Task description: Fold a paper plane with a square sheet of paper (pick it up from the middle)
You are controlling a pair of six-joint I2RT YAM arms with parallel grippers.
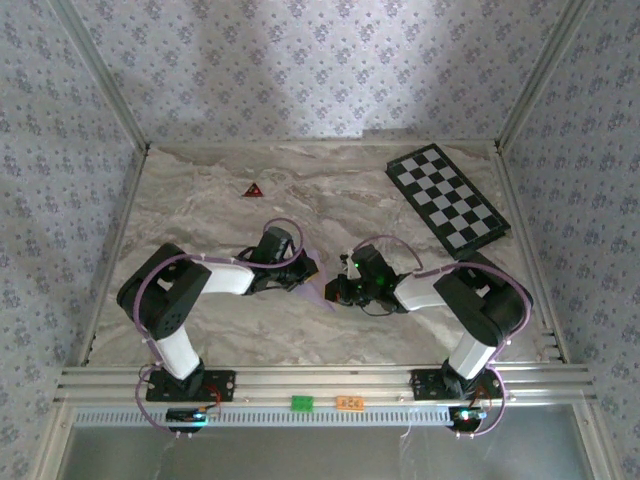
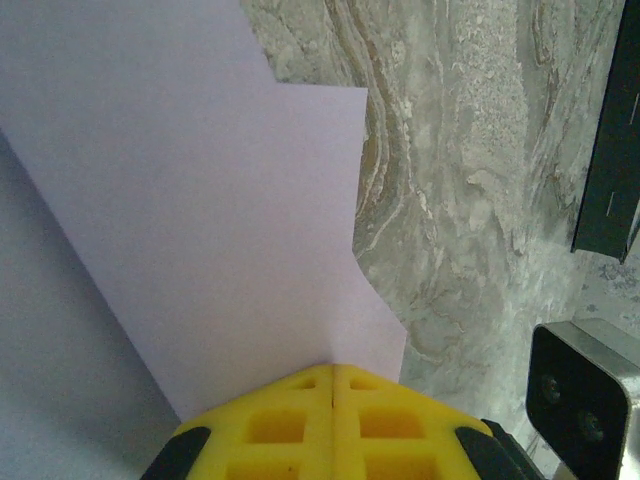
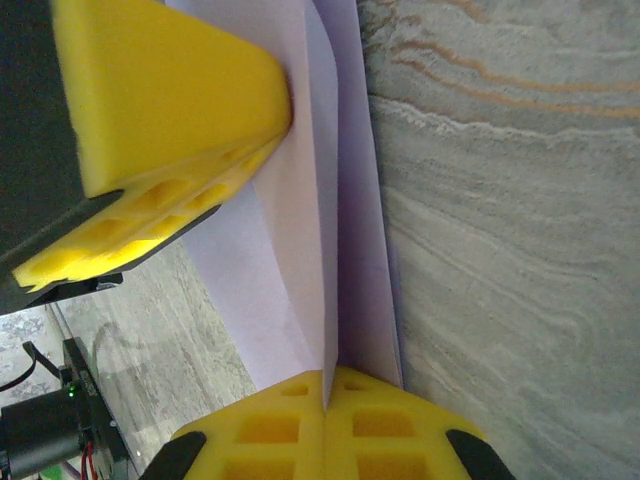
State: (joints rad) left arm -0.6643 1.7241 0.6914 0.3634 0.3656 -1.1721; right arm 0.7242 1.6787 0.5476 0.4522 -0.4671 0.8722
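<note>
Nearest me overhead, the arm bases (image 1: 185, 385) sit on the rail, and the left gripper (image 1: 303, 270) and right gripper (image 1: 338, 290) meet mid-table, both pinching the folded lilac paper (image 1: 318, 277), with the checkered board (image 1: 447, 197) and red triangle (image 1: 253, 189) well apart behind. From the left wrist, I see yellow fingers (image 2: 290, 420) pressed together on the paper's edge above the marble table (image 2: 470, 200). From the right wrist, its own fingers (image 3: 385, 420) clamp the crease, while the left gripper blocks the upper left.
</note>
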